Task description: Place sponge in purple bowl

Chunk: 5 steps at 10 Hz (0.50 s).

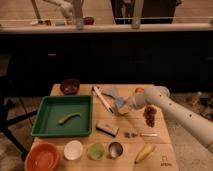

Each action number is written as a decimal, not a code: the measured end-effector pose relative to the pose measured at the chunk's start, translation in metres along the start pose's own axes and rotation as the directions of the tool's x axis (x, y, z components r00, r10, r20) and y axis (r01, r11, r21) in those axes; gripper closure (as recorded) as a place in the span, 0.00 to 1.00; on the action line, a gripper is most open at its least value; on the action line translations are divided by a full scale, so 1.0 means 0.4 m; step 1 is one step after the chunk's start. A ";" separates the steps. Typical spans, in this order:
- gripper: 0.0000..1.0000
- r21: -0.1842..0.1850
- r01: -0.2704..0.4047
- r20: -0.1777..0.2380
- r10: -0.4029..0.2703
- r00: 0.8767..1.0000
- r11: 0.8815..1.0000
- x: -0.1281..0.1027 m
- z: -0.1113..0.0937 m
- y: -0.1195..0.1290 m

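The main risk we see is a shallow grip. The gripper sits low over the middle of the table, right of the green tray. Its jaws are drawn together on what we take to be the sponge. Only the blue-grey left end of the sponge shows past the tip, so we cannot tell how much of it lies between the jaws. If they pinch only an edge, the soft block could fold and slip out once lifted.

The second risk is the neighbours. A white utensil lies just left of the sponge, and a grey-blue wedge lies just beyond it on the far side. Both are close enough that a dragging lift could catch one and carry it along.

The third risk is the trip itself. The purple bowl stands at the far left corner, well apart from the gripper, beyond the tray's far rim. The path there crosses the utensil, and a low carry could knock it. The bowl is small, so a release off-centre could leave the sponge perched on the rim or let it drop onto the table.

The sponge is at the gripper's tip, touching it, on the side towards the bowl.
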 end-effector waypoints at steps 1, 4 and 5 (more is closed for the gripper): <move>1.00 -0.026 0.062 0.018 -0.062 0.998 0.998 -0.038 -0.010 -0.006; 1.00 -0.163 0.315 0.075 -0.307 0.949 0.935 -0.155 -0.005 0.005; 1.00 -0.184 0.343 0.080 -0.334 0.939 0.921 -0.167 -0.004 0.007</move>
